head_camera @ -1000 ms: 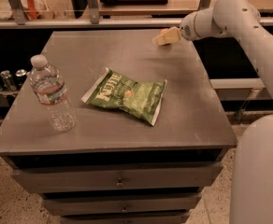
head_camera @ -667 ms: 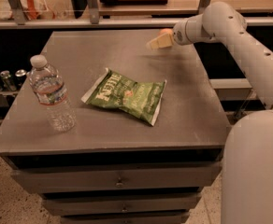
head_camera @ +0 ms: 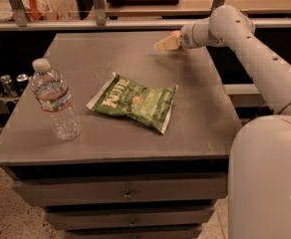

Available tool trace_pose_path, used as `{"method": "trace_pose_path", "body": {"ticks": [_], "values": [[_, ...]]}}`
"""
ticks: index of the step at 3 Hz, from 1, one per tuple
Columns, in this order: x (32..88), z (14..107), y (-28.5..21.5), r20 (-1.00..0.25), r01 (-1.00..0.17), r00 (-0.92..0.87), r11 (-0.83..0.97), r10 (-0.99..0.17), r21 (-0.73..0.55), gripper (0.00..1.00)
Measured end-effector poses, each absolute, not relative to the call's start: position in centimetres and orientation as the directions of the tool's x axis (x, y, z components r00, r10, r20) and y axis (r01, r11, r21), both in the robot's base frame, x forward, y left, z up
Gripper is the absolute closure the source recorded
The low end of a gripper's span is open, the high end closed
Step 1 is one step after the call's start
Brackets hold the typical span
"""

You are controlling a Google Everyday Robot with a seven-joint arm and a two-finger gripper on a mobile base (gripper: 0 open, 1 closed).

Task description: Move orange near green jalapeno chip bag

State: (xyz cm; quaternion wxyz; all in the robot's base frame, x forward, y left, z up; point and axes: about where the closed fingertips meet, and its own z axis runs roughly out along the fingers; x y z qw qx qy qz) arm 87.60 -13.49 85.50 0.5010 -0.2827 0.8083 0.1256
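The green jalapeno chip bag (head_camera: 134, 101) lies flat in the middle of the grey table top (head_camera: 195, 108), its white lettering facing up. My gripper (head_camera: 166, 43) hangs low over the far right part of the table, behind and to the right of the bag and well apart from it. The white arm reaches in from the right. The orange is not plainly in view. Only a small orange-coloured spot (head_camera: 176, 33) shows at the gripper's upper edge, and I cannot tell whether it is the fruit.
A clear plastic water bottle (head_camera: 55, 101) stands upright near the table's front left. Shelving with rails runs behind the table, with cans (head_camera: 7, 82) on a low shelf at the left. Drawers sit below the table top.
The gripper has moved to the left along the far part of the table, a little closer to the chip bag. The bag and the bottle have not moved.
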Motion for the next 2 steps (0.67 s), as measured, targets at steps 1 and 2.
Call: {"method": "trace_pose_path", "body": {"ticks": [1,2], "values": [[88.01,85.27,-13.15,-0.882,-0.582,-0.339,0.809,-0.326,-0.075,0.41],[88.02,85.17,-13.20,-0.883,-0.582,-0.341,0.810,-0.323,-0.072,0.64]]}}
